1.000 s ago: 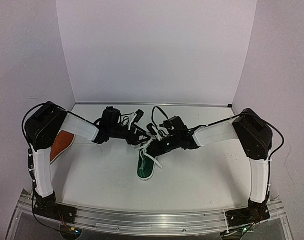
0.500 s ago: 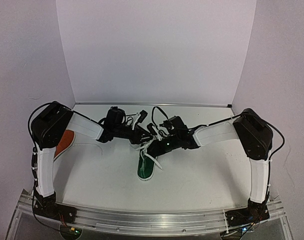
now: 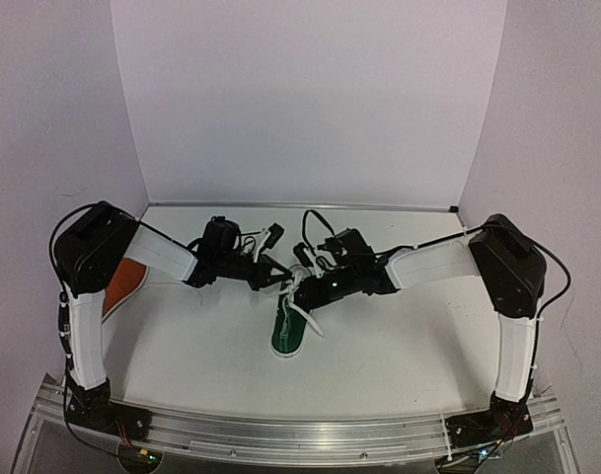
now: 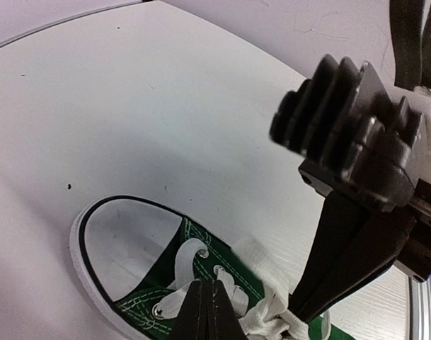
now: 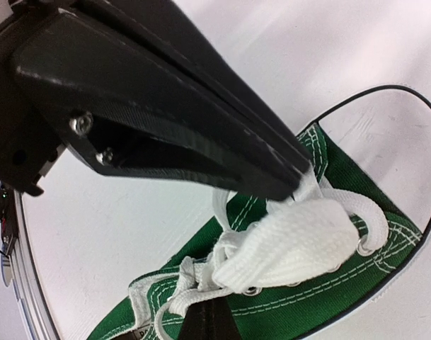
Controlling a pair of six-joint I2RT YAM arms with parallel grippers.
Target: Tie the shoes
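The dark green shoe (image 3: 286,334) lies in the middle of the table with its toe toward the back; its white laces (image 5: 293,244) are bunched in a thick loop over the tongue. The orange-red shoe (image 3: 122,283) lies at the far left, partly under the left arm. My left gripper (image 4: 205,283) is shut, its tips pinching the lace between the top eyelets. My right gripper (image 5: 204,312) is shut on a lace strand lower down the shoe. Both grippers (image 3: 283,279) (image 3: 300,288) meet over the shoe's toe end.
A white table (image 3: 399,346) is walled in by pale panels at the back and sides. An aluminium rail (image 3: 300,434) carrying both arm bases runs along the near edge. The right gripper's black fingers (image 4: 342,241) cross the left wrist view.
My left gripper has dropped onto the green shoe's laces and gone from open to shut. The right gripper has stayed shut on its strand.
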